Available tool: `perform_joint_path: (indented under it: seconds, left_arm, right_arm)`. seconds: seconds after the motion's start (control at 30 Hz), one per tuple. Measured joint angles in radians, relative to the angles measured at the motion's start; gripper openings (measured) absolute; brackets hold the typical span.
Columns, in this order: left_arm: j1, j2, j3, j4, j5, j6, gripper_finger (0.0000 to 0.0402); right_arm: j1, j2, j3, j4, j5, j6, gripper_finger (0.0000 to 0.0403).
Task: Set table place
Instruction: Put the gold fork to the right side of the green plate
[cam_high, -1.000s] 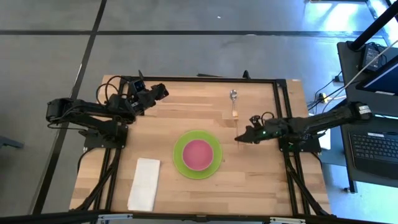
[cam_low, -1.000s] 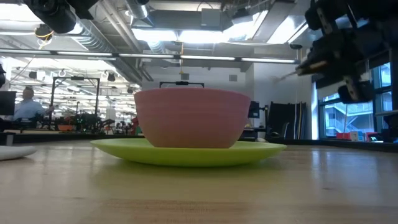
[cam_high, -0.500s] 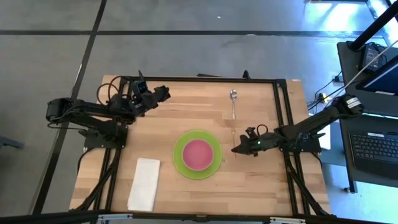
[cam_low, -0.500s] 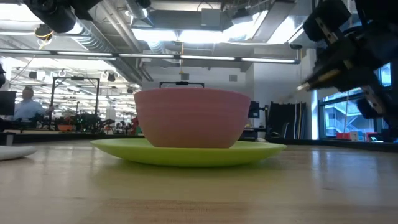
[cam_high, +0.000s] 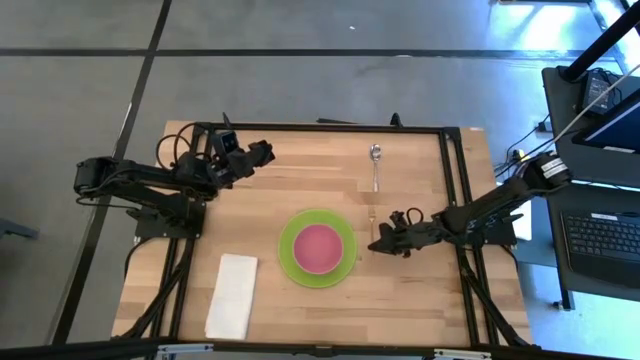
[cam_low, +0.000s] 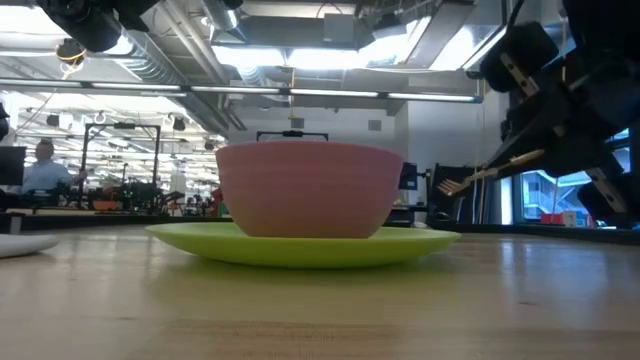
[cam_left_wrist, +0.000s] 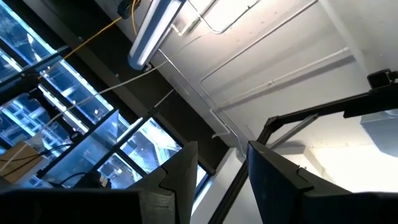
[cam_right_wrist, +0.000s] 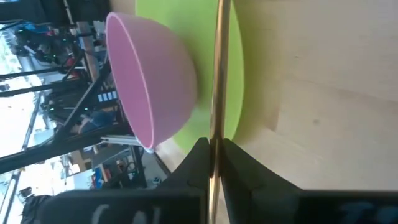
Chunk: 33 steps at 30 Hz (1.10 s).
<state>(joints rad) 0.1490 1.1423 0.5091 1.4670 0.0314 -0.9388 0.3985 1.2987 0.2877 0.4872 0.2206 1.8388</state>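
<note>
A lime-green plate lies on the wooden table with a pink bowl standing in it. A silver spoon lies flat at the far side. My right gripper is just right of the plate, shut on a slim gold fork held above the table. In the right wrist view the fork's shaft passes beside the bowl and over the plate's rim. My left gripper is open and empty, raised at the far left. My right gripper pinches the gold fork's handle between its two fingers. The shaft runs crosswise to the fingers, sticking out on both sides of them. The fork is clear of the table and tilted, its tines lower than the held end.
A white folded napkin lies at the near left of the table. Black frame rails run along the table's edges. A desk with a laptop stands off the right side. A person sits in the room beyond.
My right gripper has carried the gold fork toward the table's near edge and left, up to the plate's right side, and has gone down. The fork has tipped, and its tines now show below the gripper in the low view.
</note>
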Motion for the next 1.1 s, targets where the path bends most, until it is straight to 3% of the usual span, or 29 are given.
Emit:
perform_joint_path:
  seconds: [0.53,1.1]
  left_arm:
    - [0.0,0.0,0.0,0.0,0.015,-0.022,0.0133]
    - [0.0,0.0,0.0,0.0,0.015,-0.02,0.0133]
  right_arm:
    - [0.012,0.136,-0.051,0.157,0.025,0.03,0.0024]
    - [0.006,0.292,-0.049,0.404,-0.029,0.078,0.0024]
